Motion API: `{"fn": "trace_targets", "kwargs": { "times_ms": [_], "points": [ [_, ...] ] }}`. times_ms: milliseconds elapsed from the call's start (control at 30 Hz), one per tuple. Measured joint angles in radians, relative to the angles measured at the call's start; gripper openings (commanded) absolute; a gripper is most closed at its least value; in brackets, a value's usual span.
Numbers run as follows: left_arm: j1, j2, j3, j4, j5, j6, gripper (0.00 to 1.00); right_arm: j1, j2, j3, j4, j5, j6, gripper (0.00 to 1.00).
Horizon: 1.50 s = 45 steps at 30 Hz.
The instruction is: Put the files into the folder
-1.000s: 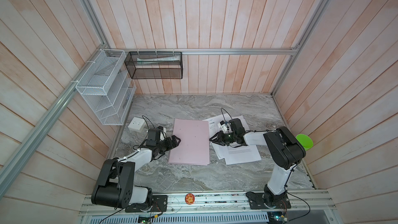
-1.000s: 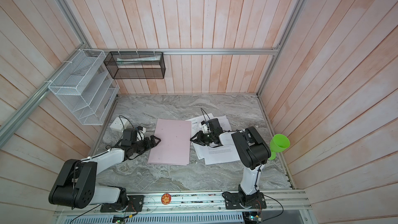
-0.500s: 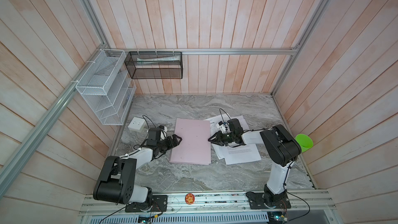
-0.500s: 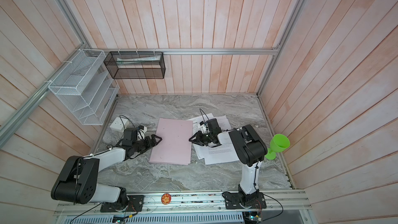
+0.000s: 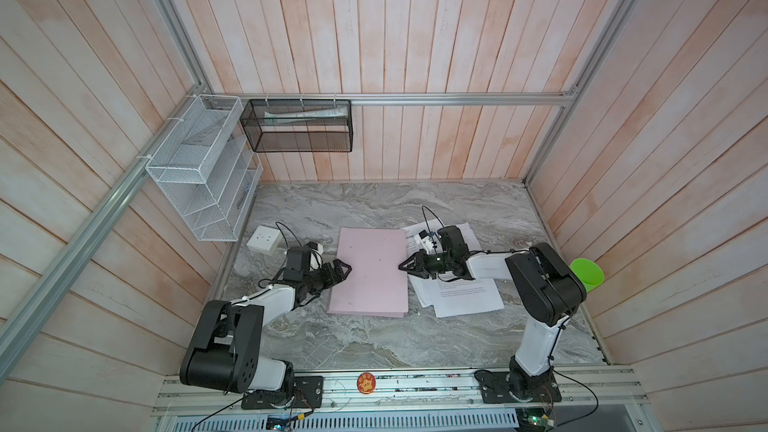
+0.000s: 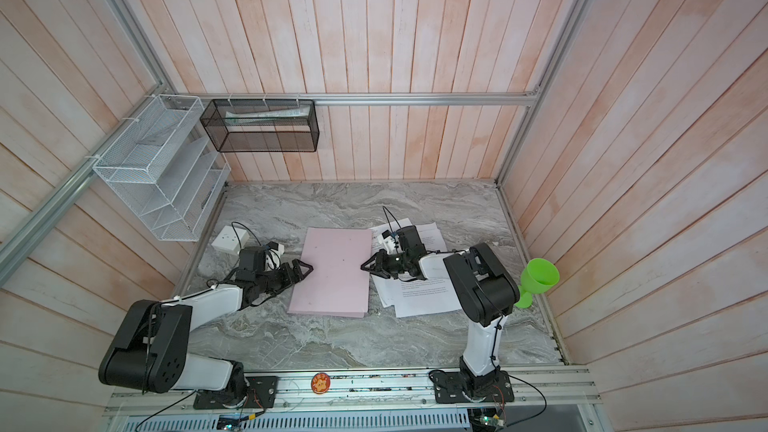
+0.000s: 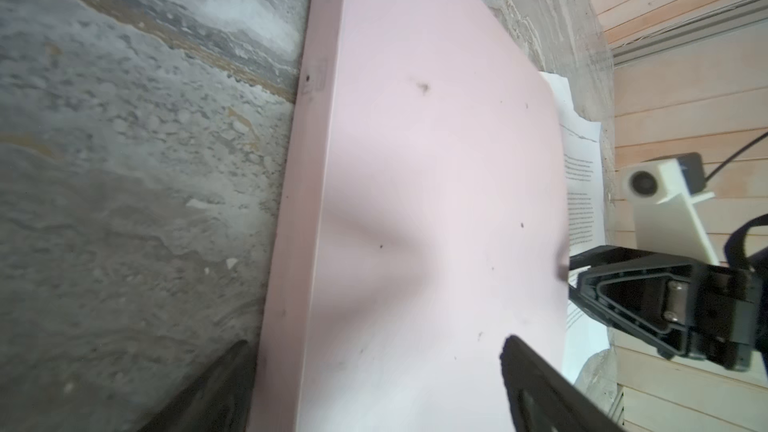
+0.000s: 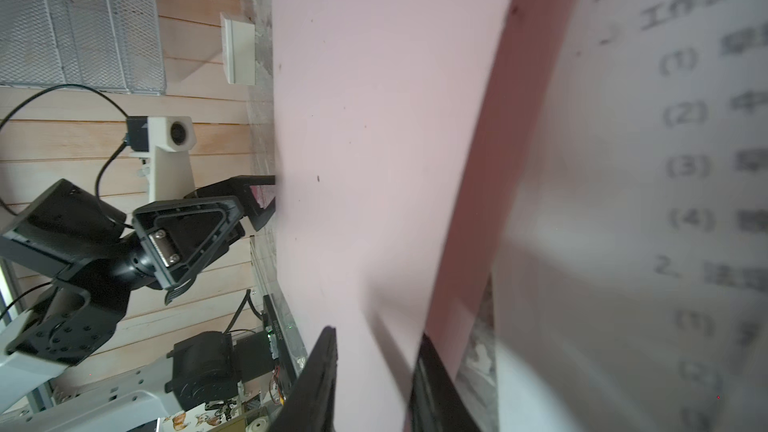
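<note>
Only the right wrist view — fingers straddle the folder's edge.

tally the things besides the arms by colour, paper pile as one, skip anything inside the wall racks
pink: 1, folder
white: 3, files pile, wire rack, socket box
black: 1, mesh basket
green: 1, cup
orange: 1, round badge
total: 7

Pale wooden plank walls close me in above a grey marbled tabletop. An aluminium rail crosses the back wall and carries a black mesh basket. A white wire rack hangs on my left. The light looks soft and even, possibly daylight.
</note>
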Motion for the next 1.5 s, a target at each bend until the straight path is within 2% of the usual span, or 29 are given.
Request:
{"fn": "trace_targets", "kwargs": {
  "times_ms": [100, 300, 367, 500, 633, 833, 1000, 1200, 1367, 1500],
  "points": [
    [-0.002, -0.005, 0.010, -0.031, -0.005, 0.005, 0.95, 0.010, -0.031, 0.006, 0.019, -0.018, 0.011, 0.26],
    [-0.019, -0.016, 0.045, -0.111, -0.017, 0.024, 0.95, 0.024, -0.045, 0.028, 0.082, -0.064, 0.041, 0.16],
    [-0.023, -0.027, 0.066, -0.144, -0.026, 0.038, 0.96, 0.025, -0.047, 0.028, 0.090, -0.073, 0.047, 0.00],
    [-0.026, -0.068, 0.142, -0.248, -0.084, 0.074, 1.00, 0.026, -0.061, 0.033, 0.089, -0.087, 0.064, 0.00],
    [-0.059, -0.117, 0.267, -0.407, -0.236, 0.100, 1.00, 0.033, -0.080, 0.046, 0.075, -0.087, 0.073, 0.00],
    [-0.314, -0.141, 0.561, -0.679, -0.564, 0.115, 1.00, 0.071, -0.119, 0.139, -0.039, -0.021, 0.097, 0.00],
    [-0.564, -0.086, 0.782, -0.873, -0.773, 0.083, 1.00, 0.136, -0.182, 0.219, -0.164, 0.132, 0.135, 0.00],
    [-0.756, 0.031, 0.904, -1.042, -0.905, 0.014, 1.00, 0.195, -0.237, 0.266, -0.265, 0.278, 0.188, 0.00],
    [-0.830, 0.055, 0.899, -1.101, -0.933, -0.031, 0.99, 0.196, -0.238, 0.249, -0.230, 0.280, 0.266, 0.00],
    [-0.856, 0.054, 0.882, -1.104, -0.940, -0.050, 0.95, 0.197, -0.238, 0.238, -0.203, 0.265, 0.310, 0.00]
  ]
}}
